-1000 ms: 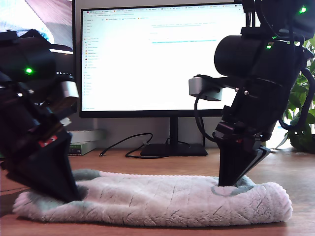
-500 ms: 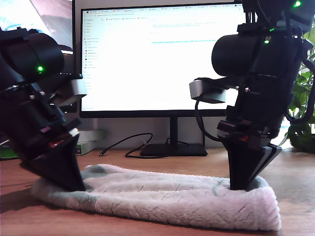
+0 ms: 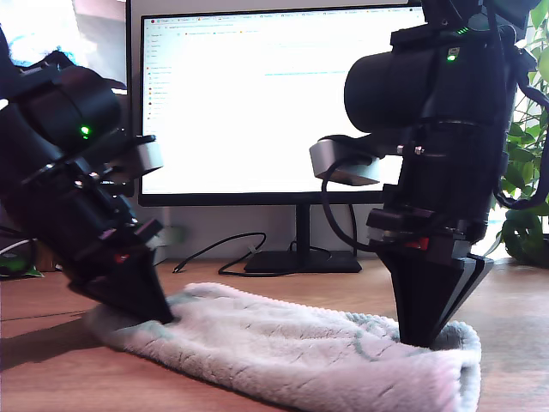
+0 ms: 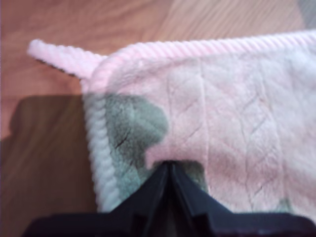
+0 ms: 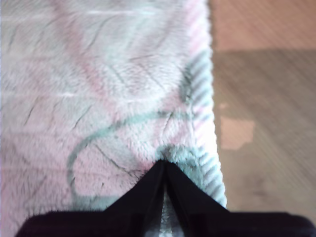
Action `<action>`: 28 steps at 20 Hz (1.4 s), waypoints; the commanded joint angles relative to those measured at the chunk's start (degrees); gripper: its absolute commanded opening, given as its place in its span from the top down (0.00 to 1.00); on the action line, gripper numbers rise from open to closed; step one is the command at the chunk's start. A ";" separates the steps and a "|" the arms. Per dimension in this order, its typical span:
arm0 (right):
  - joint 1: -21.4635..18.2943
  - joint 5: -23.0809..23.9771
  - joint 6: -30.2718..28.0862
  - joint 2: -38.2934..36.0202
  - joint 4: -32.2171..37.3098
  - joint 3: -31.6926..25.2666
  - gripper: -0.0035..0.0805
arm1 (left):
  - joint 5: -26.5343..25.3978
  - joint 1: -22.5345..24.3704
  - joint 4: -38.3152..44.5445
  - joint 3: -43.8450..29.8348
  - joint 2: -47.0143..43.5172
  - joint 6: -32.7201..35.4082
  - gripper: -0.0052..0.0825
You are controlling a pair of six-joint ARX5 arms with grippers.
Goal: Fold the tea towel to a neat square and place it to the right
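The tea towel (image 3: 283, 352) lies along the wooden table, a fluffy off-white cloth with grey-green marks. My first gripper (image 3: 159, 316) stands at its end on the exterior view's left. It is shut on the tea towel (image 4: 237, 98) just inside a corner, where the ribbed pink trim ends in a small loop (image 4: 54, 55). My first gripper (image 4: 168, 165) has a grey-green patch at its tips. My second gripper (image 3: 425, 339) is at the other end. My second gripper (image 5: 164, 163) is shut on the tea towel (image 5: 98, 74) beside the ribbed edge and a teal ring mark.
Behind the arms a lit monitor (image 3: 266, 103) stands on its base (image 3: 302, 260), with a black cable (image 3: 225, 253) trailing over the table (image 3: 51, 378). A leafy plant (image 3: 525, 206) fills the exterior view's right edge. A second screen (image 3: 51, 30) shows at that view's upper left.
Both grippers have shifted toward the exterior view's right, still shut on the towel. The towel's end on that view's left has been dragged inward, so the cloth looks shorter.
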 commanded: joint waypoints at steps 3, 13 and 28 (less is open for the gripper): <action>2.97 -2.27 1.66 2.19 -2.34 -3.08 0.97 | -0.87 -0.11 -0.74 1.49 6.10 1.38 0.94; 7.19 -3.96 14.71 2.16 1.64 -3.06 0.97 | 1.44 -3.41 -1.49 10.01 12.50 2.82 0.94; 11.58 -8.46 34.47 2.14 6.34 -2.97 0.97 | 1.27 -4.70 -0.76 17.79 17.35 9.29 0.94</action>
